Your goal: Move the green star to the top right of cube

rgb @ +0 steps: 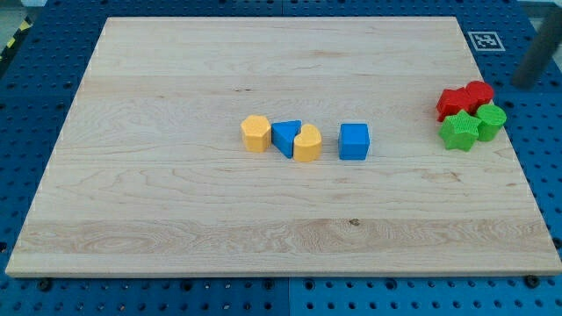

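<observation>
**Green star parked at the right edge cluster, tip hard to make out**

Wooden board (pixel 176 211) on a blue perforated base (pixel 544 184). Left third of the board carries nothing worth noting.

Centre group, going rightward: yellow hexagon-ish block (pixel 255 132), then blue triangle (pixel 285 136) touching or almost touching it, then yellow heart-like block (pixel 307 143) pressed against the triangle. Exact shape of both yellow pieces is soft at this resolution. A clear gap, then the blue cube (pixel 354 141), standing alone.

Well apart to the view's right, a tight cluster near the board's edge: two red blocks (pixel 464 98) on top, fused visually, shapes unreadable. Below them the green star (pixel 459 131), touching the reds, with a second green block (pixel 490 120) hard against its right side; that one's shape is unclear.

So the star sits right of the cube and about level with it, slightly higher.

Fiducial tag (pixel 483 40) at the board's top right corner.

Rod (pixel 531 66): a blurred dark shape at the view's upper right, cut off by the frame. My tip cannot be picked out from the blur; it looks to be up and right of the cluster, apart from the blocks. No claw on this rig, so no grasp state to tell.
</observation>
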